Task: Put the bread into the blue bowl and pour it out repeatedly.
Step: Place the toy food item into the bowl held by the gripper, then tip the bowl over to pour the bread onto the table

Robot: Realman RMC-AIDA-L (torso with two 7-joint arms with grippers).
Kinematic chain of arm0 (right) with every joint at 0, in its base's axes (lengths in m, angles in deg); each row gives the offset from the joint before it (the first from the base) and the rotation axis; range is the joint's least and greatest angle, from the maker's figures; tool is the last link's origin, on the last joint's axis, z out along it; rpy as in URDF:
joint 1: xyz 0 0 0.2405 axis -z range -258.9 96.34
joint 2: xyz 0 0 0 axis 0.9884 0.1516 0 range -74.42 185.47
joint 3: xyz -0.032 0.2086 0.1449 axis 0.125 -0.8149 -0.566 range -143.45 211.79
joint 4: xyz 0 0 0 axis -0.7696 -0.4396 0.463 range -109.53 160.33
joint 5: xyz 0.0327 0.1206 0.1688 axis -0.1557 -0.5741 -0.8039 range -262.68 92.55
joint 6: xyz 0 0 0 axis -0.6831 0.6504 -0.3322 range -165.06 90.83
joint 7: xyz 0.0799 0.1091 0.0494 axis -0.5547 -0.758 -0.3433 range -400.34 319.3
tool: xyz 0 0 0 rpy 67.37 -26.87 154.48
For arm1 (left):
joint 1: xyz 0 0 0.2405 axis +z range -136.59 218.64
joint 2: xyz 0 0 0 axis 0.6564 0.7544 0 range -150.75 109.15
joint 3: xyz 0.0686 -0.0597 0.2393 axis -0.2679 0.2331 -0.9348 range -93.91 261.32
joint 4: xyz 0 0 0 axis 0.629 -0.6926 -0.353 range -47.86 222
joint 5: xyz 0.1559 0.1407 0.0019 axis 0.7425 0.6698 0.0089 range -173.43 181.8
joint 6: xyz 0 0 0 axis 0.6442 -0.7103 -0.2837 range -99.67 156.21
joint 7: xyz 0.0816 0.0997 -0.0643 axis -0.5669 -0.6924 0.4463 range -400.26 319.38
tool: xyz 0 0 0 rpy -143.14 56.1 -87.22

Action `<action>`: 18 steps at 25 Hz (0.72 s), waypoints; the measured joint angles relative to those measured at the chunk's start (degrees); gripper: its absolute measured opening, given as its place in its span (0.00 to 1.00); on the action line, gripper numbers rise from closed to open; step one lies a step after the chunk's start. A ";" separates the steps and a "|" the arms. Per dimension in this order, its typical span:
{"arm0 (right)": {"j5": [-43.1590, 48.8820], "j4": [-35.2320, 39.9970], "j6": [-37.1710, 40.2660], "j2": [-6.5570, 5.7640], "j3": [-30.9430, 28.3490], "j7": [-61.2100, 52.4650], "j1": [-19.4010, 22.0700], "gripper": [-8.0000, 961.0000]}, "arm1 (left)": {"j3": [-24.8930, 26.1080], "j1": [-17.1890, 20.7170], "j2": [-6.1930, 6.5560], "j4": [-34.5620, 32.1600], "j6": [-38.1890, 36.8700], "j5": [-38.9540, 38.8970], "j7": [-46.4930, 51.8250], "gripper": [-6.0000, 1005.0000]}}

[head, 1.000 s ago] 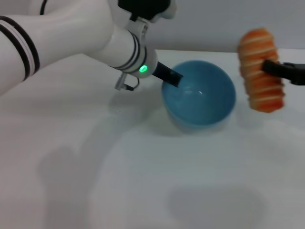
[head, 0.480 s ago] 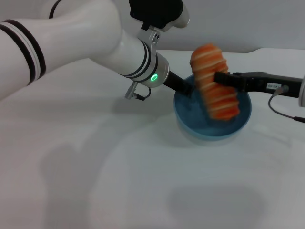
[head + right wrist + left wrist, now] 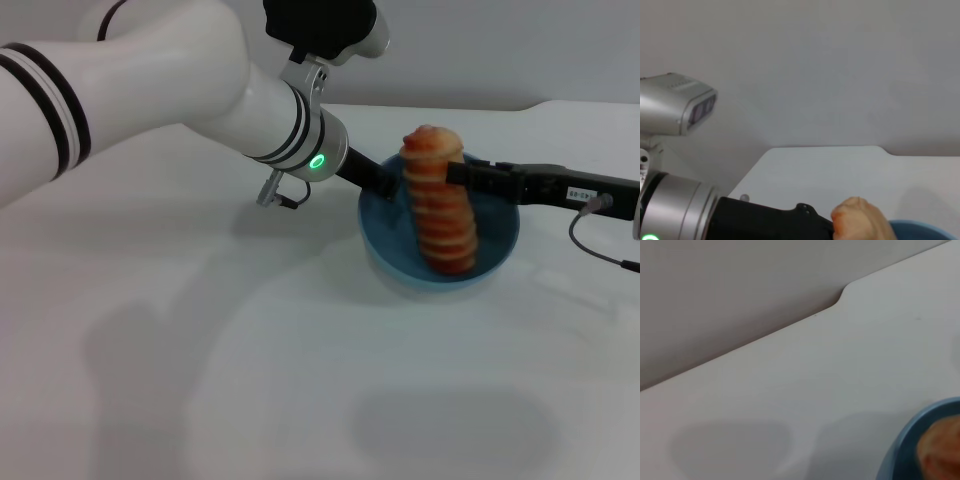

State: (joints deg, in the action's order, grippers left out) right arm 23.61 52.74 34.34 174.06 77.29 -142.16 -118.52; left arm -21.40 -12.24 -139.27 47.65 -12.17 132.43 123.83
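**Bread held upright inside the blue bowl, not yet let go**

The bread (image 3: 440,200), a ridged orange and tan loaf, stands almost upright with its lower end down inside the blue bowl (image 3: 385,235) and its top above the rim. My right gripper (image 3: 455,173) comes in from the bench's right edge and pinches the loaf near its upper end. The bowl sits toward the far edge of the white bench (image 3: 300,380), right of centre. My left gripper (image 3: 385,181) reaches in from the left and meets the bowl's rim on its left side; it appears to be holding the rim, but I cannot tell how its fingers stand.

As I judge it, the loading step is nearly done: the loaf is in the bowl but still gripped. Releasing it, tipping the bowl to pour, and repeating are all left.

Half a second ago the loaf hung tilted above the bowl. A second ago it was off to the right of the bowl, which then sat further left and tipped toward me.
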 joint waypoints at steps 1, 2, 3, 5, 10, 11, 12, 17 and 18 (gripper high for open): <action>-0.01 0.02 0.02 -0.03 -0.08 -0.04 0.27 0.41 | 0.00 0.01 0.05 0.03 0.05 0.09 0.00 0.00; -0.01 0.20 0.05 -0.03 -0.19 -0.06 0.49 0.44 | 0.03 0.03 0.07 0.03 0.16 0.15 0.00 0.00; -0.04 0.50 0.16 -0.04 -0.30 -0.07 0.78 0.47 | 0.11 0.10 0.11 0.07 0.52 0.29 -0.02 0.00; -0.64 1.43 0.83 -0.03 -0.41 -0.08 1.59 0.52 | 0.12 0.17 0.13 0.14 0.85 0.34 -0.04 0.00; -9.93 5.93 3.16 -0.19 -0.52 2.29 7.11 0.59 | 0.04 0.31 0.21 0.77 2.20 0.50 -0.54 0.00; -12.27 7.18 3.14 -0.24 -0.59 3.29 8.97 0.60 | 0.04 0.31 0.24 0.79 2.41 0.53 -1.08 0.00; -13.86 8.08 3.04 -0.28 -0.75 4.15 10.33 0.61 | 0.10 0.31 0.27 0.82 2.55 0.55 -1.69 0.00; -16.11 7.52 0.83 -0.30 -5.11 17.35 16.04 0.64 | 0.05 -0.96 0.32 0.84 3.22 0.89 -4.13 0.00; -16.20 6.48 -0.15 -0.24 -5.86 20.06 16.56 0.64 | 0.03 -1.36 0.33 0.85 3.44 1.20 -4.90 0.00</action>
State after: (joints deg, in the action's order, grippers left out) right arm 7.41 59.21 34.19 173.82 71.43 -122.10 -101.95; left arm -21.37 -13.60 -138.94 48.50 -8.73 133.63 118.93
